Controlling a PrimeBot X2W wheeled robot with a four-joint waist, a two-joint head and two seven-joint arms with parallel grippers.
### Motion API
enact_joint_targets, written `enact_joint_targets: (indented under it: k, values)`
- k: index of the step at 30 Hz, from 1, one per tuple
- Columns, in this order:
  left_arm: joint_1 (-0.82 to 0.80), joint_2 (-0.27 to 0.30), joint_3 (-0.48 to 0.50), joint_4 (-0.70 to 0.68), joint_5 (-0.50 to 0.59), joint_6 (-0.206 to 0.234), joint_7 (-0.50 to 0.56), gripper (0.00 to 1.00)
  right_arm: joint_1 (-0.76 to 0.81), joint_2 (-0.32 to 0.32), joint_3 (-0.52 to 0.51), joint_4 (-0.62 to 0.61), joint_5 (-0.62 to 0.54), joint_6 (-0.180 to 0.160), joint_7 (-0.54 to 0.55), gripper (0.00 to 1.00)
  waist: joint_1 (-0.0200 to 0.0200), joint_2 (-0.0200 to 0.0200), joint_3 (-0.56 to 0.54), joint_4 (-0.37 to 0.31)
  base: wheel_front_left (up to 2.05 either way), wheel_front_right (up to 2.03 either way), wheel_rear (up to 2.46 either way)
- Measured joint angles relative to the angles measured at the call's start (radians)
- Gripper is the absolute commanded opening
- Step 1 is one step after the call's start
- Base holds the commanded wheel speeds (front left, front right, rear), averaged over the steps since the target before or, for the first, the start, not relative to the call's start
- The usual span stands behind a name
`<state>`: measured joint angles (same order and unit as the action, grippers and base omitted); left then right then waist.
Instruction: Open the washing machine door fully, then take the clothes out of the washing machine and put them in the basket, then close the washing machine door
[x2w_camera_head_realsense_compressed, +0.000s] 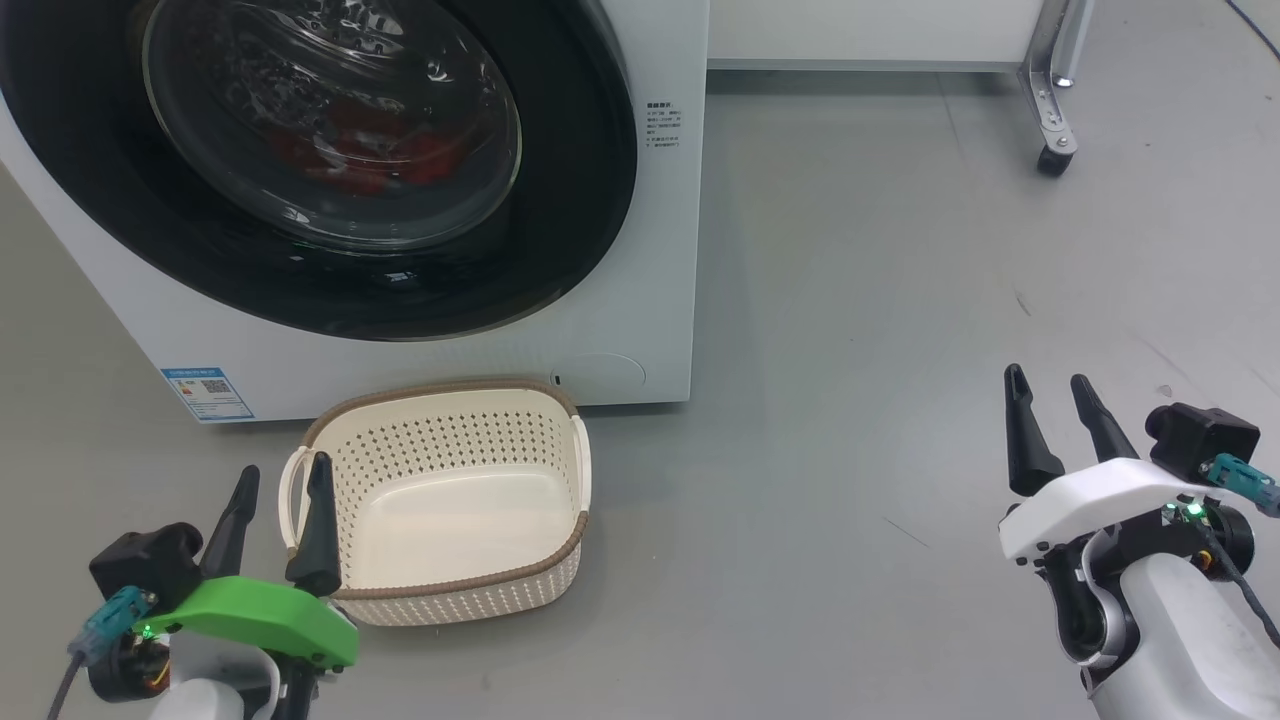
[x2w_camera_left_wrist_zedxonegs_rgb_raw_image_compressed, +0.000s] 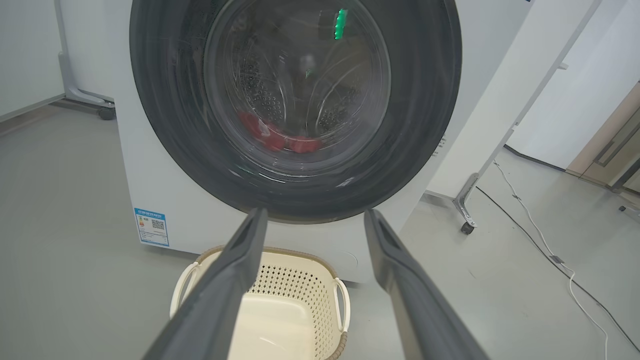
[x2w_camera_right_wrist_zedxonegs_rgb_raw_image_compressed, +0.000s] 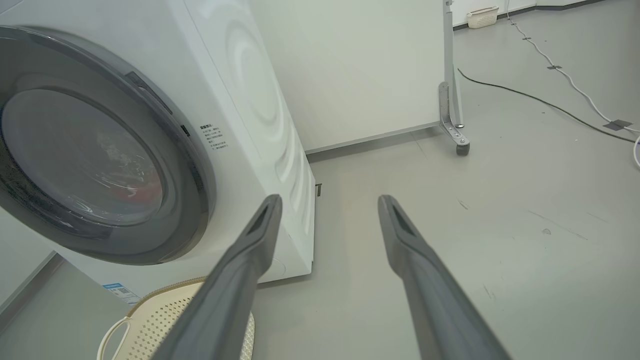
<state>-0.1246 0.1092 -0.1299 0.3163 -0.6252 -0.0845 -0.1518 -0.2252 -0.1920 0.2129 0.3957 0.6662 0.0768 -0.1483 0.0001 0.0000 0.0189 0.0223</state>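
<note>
The washer (x2w_camera_head_realsense_compressed: 665, 250) stands at eleven o'clock, its door (x2w_camera_head_realsense_compressed: 570, 200) shut. The basket (x2w_camera_head_realsense_compressed: 440, 388) sits just at the washer's six o'clock. Left claw (x2w_camera_head_realsense_compressed: 285, 465) at seven and right claw (x2w_camera_head_realsense_compressed: 1046, 376) at four gape, released, grasping nothing. Red clothes (x2w_camera_head_realsense_compressed: 370, 155) lie behind the door glass.

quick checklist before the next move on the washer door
1. Washing machine door open: not ok, it is shut.
2. Left gripper free: ok, fingers open, empty.
3. Right gripper free: ok, fingers open, empty.
4. Basket ready: ok, empty, in front of the washing machine.
5. Clothes located: ok, red, behind the door.
6. Basket clear of the door's swing: cannot tell.
</note>
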Motion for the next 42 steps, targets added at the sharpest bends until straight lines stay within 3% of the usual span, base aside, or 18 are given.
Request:
enact_joint_targets:
  k: [28, 42]
  values:
    - [-0.022, -0.019, -0.029, 0.012, 0.418, 0.006, -0.098, 1.00, -0.084, -0.033, 0.055, 0.031, -0.372, -0.001, -0.097, 1.00, 0.0000, 0.0000, -0.001, 0.008, 0.00, 0.00, 0.00]
    - [-0.022, -0.034, 0.044, 0.031, 0.423, 0.019, -0.099, 1.00, -0.093, -0.016, -0.033, 0.051, -0.358, -0.018, -0.104, 1.00, 0.0000, 0.0000, -0.003, 0.010, 0.00, 0.00, 0.00]
